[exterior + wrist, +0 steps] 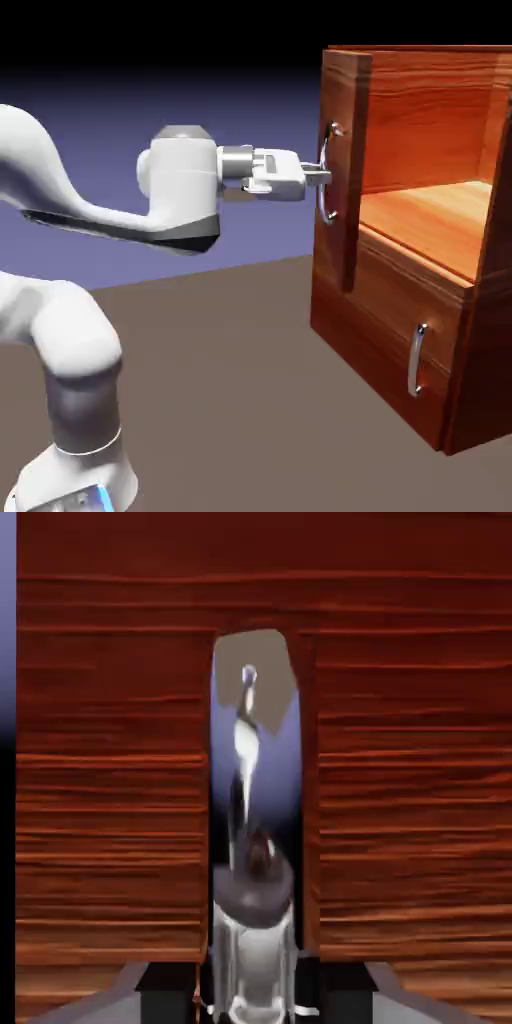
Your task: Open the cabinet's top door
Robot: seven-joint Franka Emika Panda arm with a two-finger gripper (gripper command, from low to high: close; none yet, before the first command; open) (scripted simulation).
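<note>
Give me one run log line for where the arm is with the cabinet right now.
gripper: shut on top door's handle | top door: open | lower panel: closed

The setting was a simulated robot test scene. Indicators: a white robot arm (185, 190) with a smooth, rendered finish; a plain blue-violet backdrop (250, 110) that darkened to black at the top of the exterior view; and a bare brown table (220, 380). A single wood-grain cabinet (400, 300) stood on that surface, at the exterior view's right.
</note>
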